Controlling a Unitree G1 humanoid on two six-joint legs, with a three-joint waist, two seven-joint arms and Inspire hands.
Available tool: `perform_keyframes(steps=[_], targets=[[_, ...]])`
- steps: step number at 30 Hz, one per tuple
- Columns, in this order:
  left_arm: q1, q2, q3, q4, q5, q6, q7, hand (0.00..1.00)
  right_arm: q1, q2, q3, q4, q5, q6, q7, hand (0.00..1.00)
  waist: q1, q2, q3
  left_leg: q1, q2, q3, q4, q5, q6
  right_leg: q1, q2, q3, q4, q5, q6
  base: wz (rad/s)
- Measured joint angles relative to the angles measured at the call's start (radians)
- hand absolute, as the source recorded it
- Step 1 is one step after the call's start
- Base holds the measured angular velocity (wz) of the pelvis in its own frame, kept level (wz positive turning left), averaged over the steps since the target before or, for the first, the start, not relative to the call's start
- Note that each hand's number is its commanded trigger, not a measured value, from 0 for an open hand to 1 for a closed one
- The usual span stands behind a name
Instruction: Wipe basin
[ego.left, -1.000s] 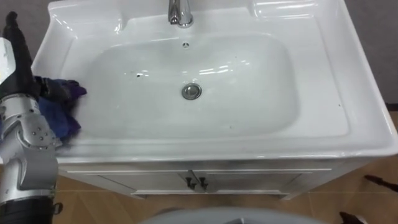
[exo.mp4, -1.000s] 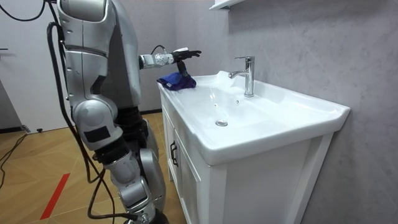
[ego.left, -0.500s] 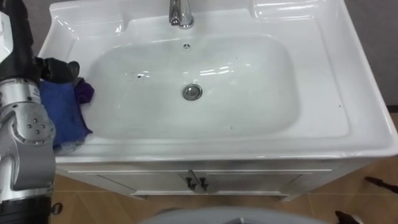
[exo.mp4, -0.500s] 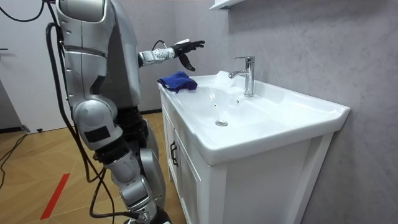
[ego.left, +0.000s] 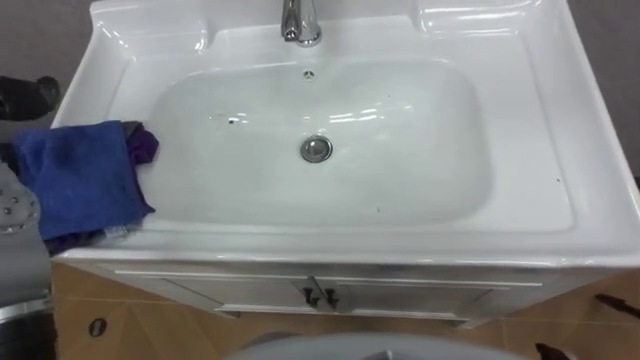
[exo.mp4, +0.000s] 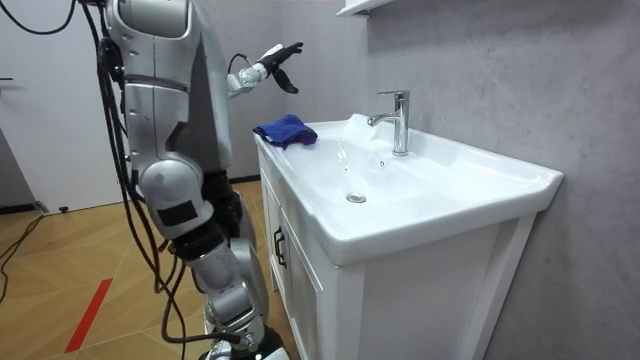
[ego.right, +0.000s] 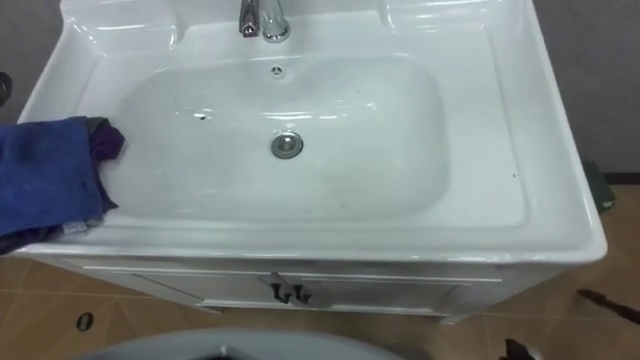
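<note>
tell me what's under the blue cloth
The blue cloth lies on the left rim of the basin. A purple piece peeks out at its right edge; some dark grey fabric and a whitish tag show too.

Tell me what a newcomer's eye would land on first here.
The blue cloth stands out first, lying on the left rim of the white basin with nothing holding it. In the room view the robot's left hand hangs open in the air, above and apart from the cloth. The drain sits mid-bowl, with the tap behind it on the back rim.
</note>
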Motion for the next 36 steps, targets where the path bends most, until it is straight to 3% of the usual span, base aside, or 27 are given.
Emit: perform_keyframes(steps=[7,10,13,18,20,24,33,36], targets=[[0.032,0.007,0.06,0.114,-0.053,0.003,0.061,0.0,0.004,-0.003,-0.006,-0.007,0.002,0.008,0.0,0.0,0.048,0.02,-0.0042,-0.003,-0.006,-0.03,-0.014,0.0,0.0,0.002,0.0,-0.014,-0.01,0.0,0.0,0.06],[0.089,0.007,0.129,0.154,-0.058,0.002,0.112,0.0,0.007,-0.004,-0.007,-0.024,-0.002,0.008,0.0,0.0,0.072,0.019,-0.0053,-0.002,-0.008,-0.032,-0.017,0.001,0.0,-0.001,0.004,-0.011,-0.01,-0.001,0.002,-0.06],[0.156,0.007,0.173,0.239,-0.081,0.002,0.182,0.0,0.01,-0.011,-0.009,-0.036,-0.029,0.01,0.001,0.0,0.082,0.016,-0.0153,-0.007,-0.016,-0.06,-0.016,0.001,0.001,-0.001,-0.005,-0.027,-0.009,-0.003,0.006,0.11],[0.211,0.004,0.189,0.4,-0.099,0.006,0.221,0.0,0.017,-0.041,-0.01,-0.05,-0.053,0.04,0.022,0.0,0.11,0.011,-0.014,-0.018,-0.026,-0.087,-0.012,0.002,0.003,-0.003,-0.012,-0.049,0.005,-0.008,0.013,0.2],[0.262,-0.008,0.189,0.442,-0.141,0.005,0.241,0.0,0.018,-0.051,-0.021,-0.054,-0.072,0.046,0.024,0.0,0.111,0.008,-0.0115,-0.026,-0.03,-0.098,-0.006,0.004,0.006,-0.002,-0.019,-0.062,0.005,-0.009,0.015,0.18],[0.295,-0.027,0.188,0.549,-0.218,0.004,0.269,0.0,0.016,-0.053,-0.029,-0.053,-0.074,0.058,0.031,0.0,0.117,-0.001,-0.0057,-0.043,-0.035,-0.114,0.008,0.006,0.009,-0.009,-0.028,-0.072,0.009,-0.018,0.015,0.18],[0.367,-0.074,0.16,0.798,-0.318,-0.027,0.332,0.0,0.019,-0.072,-0.037,-0.049,-0.081,0.06,0.078,0.0,0.137,-0.016,-0.0109,-0.071,-0.043,-0.137,0.036,0.009,0.008,-0.036,-0.044,-0.095,0.055,-0.029,0.007,0.06],[0.381,-0.116,0.148,0.879,-0.318,-0.037,0.331,0.0,0.019,-0.073,-0.04,-0.047,-0.107,0.06,0.101,0.0,0.128,-0.026,-0.014,-0.064,-0.051,-0.138,0.025,0.02,0.011,-0.036,-0.055,-0.096,0.067,-0.035,0.011,0.05]])
